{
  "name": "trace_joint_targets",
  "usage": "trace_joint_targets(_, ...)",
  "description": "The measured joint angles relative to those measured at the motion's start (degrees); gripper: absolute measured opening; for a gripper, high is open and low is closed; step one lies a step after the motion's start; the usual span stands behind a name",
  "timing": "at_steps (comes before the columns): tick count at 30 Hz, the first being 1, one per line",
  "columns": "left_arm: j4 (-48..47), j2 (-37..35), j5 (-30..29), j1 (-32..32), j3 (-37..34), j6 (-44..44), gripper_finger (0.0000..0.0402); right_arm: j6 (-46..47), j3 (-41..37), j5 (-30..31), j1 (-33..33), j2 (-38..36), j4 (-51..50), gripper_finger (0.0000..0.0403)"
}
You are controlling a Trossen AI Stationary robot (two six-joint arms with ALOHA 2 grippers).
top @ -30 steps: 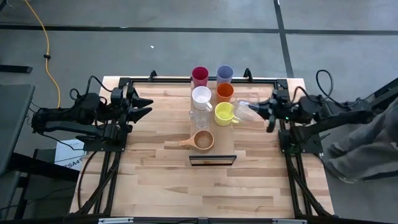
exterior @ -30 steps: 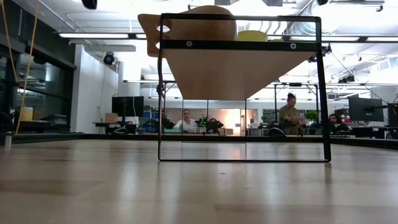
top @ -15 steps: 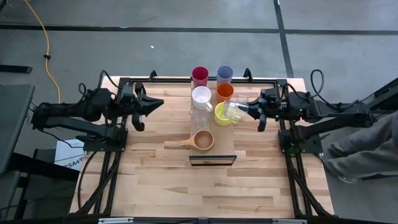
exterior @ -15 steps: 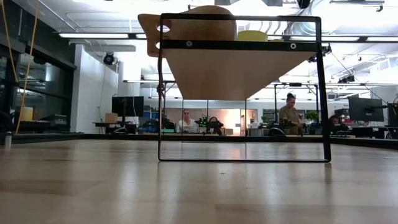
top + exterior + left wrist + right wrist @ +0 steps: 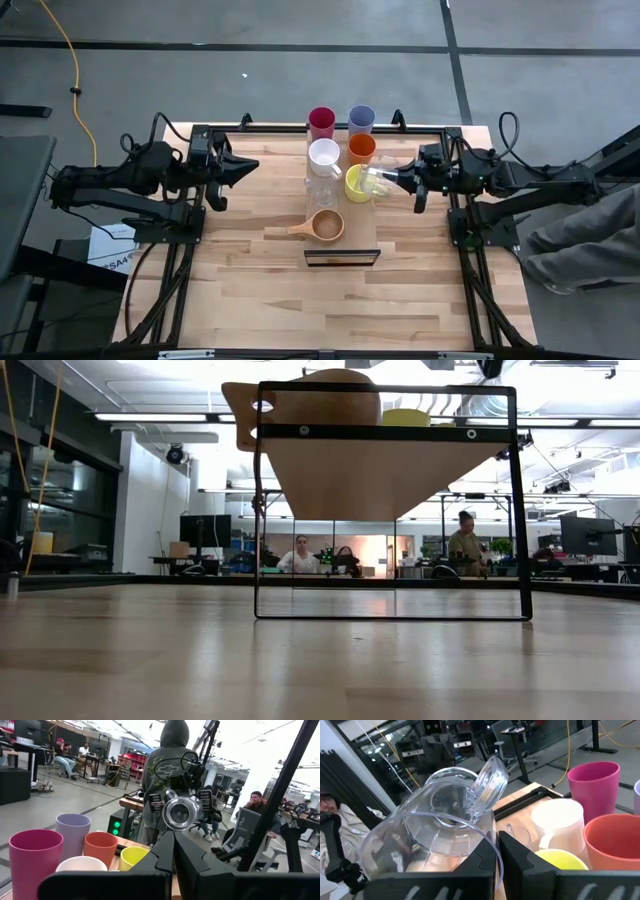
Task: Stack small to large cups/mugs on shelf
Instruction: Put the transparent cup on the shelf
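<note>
The shelf (image 5: 370,232), a pale board with a dark front edge, carries the cups. On it stand a crimson tumbler (image 5: 321,122), a lavender tumbler (image 5: 361,119), a white mug (image 5: 324,155), an orange tumbler (image 5: 361,148), a yellow mug (image 5: 356,186), a clear glass (image 5: 322,190) and a wooden handled cup (image 5: 326,225). My right gripper (image 5: 392,180) is shut on a second clear glass (image 5: 376,180) over the yellow mug's right side. My left gripper (image 5: 250,165) is shut and holds nothing, left of the shelf. My right gripper pinches the clear glass's wall at its rim (image 5: 496,851), one finger (image 5: 487,862) inside and one finger (image 5: 522,857) outside. The fingers come level from the table's right. The glass lies on its side, lifted clear, its base pointing toward the table's left.
The shelf stands on a dark metal frame (image 5: 515,510) above the butcher-block tabletop (image 5: 250,280). Both arm bases sit at the table's left and right edges. People sit and stand in the room behind (image 5: 468,540); a person in a hoodie (image 5: 170,765) is beyond the right arm.
My left gripper has shut and gone a little toward the shelf. My right gripper has carried the clear glass toward the table's left, from beside the yellow mug to over its right side, the glass staying on its side.
</note>
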Motion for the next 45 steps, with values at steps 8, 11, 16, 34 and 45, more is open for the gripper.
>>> trace_joint_targets(8,-0.1,0.1,0.0,0.0,0.0,0.0,0.0000,1.5,11.5,-3.0,0.7,4.5,-19.7,0.0000)
trace_joint_targets(11,-0.1,0.1,-0.4,0.0,0.0,0.0,0.0000,1.5,22.3,-3.7,2.4,11.0,-34.7,0.0000)
trace_joint_targets(16,-0.6,0.1,-1.4,0.0,0.0,0.0,0.0000,3.1,37.5,-6.2,4.3,24.2,-57.8,0.0000)
trace_joint_targets(34,-0.9,0.1,-1.9,0.0,0.0,0.0,0.0000,15.0,46.6,-9.3,5.8,44.6,-72.0,0.0000)
trace_joint_targets(45,-0.8,0.1,-1.9,0.0,0.0,0.0,0.0000,17.3,46.6,-10.1,5.4,46.2,-71.9,0.0000)
